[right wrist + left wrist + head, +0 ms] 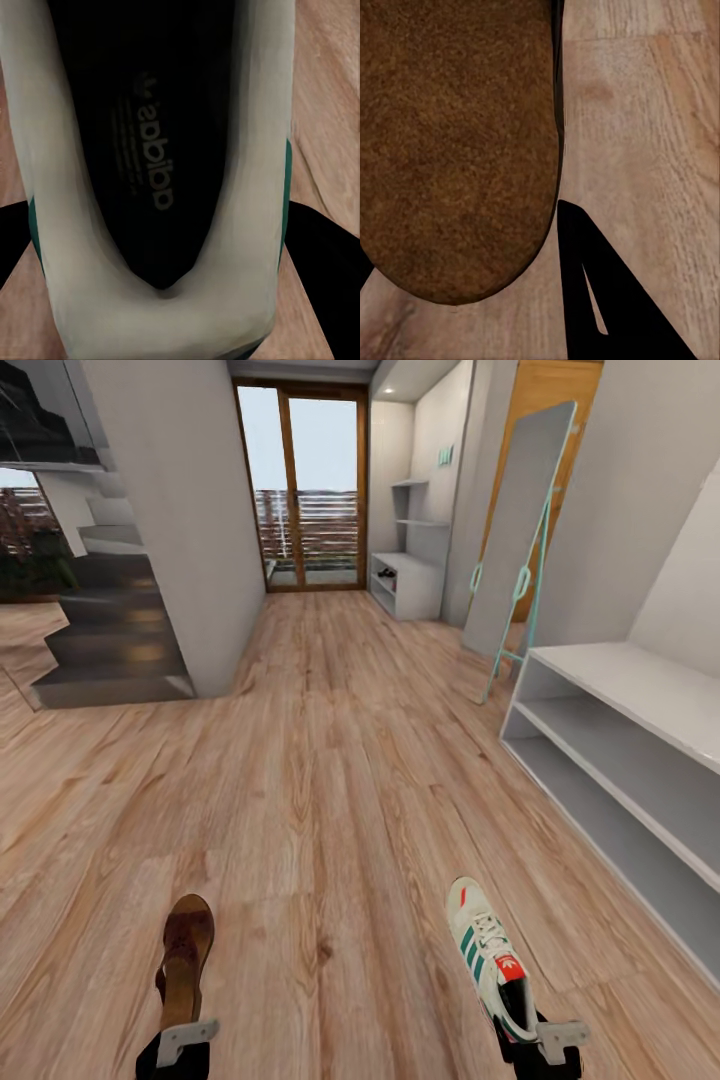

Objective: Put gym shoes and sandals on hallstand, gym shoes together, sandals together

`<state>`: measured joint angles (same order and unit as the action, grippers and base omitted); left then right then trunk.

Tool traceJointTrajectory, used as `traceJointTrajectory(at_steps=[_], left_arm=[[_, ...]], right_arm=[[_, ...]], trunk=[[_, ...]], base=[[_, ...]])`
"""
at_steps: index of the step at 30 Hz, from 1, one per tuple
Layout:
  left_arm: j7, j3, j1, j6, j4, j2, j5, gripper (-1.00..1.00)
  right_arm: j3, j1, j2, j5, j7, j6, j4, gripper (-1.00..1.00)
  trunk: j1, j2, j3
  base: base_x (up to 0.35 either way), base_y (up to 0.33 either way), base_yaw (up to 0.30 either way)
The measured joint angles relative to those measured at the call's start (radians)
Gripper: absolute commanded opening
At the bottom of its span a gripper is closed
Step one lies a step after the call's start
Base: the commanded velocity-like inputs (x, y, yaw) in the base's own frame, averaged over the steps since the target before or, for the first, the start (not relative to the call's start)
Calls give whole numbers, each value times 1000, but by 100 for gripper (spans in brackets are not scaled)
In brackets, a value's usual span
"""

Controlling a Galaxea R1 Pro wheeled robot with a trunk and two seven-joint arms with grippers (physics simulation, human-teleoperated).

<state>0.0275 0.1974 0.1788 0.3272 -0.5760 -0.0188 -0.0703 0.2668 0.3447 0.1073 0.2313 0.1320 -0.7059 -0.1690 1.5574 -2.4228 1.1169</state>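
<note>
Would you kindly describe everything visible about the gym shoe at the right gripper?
The gym shoe is a white low-top sneaker with green side stripes, white laces and a red tongue tab. It is held at its heel end by the right gripper, toe pointing away from the robot, above the wood floor. The right wrist view looks into its dark insole, printed with adidas lettering.

Ahead: bare corridor floor [330, 780] runs open to the glass door [300, 490].
Left: staircase [110, 640] and wall.
Right: white shelf unit [620, 760], leaning mirror [520, 530] beyond.
</note>
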Motion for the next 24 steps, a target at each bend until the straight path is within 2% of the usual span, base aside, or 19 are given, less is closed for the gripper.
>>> traceJointTrajectory(at_steps=[16, 24], left_arm=[[0, 1, 0, 3, 0, 0, 0, -100], [4, 7, 0, 3, -16, -9, 0, -100]], right_arm=[[0, 0, 0, 0, 0, 0, 0, -100], [0, 0, 0, 0, 1, 0, 1, -100]], trunk=[[0, 0, 0], [0, 0, 0]], base=[[338, 0, 15], [338, 0, 0]])
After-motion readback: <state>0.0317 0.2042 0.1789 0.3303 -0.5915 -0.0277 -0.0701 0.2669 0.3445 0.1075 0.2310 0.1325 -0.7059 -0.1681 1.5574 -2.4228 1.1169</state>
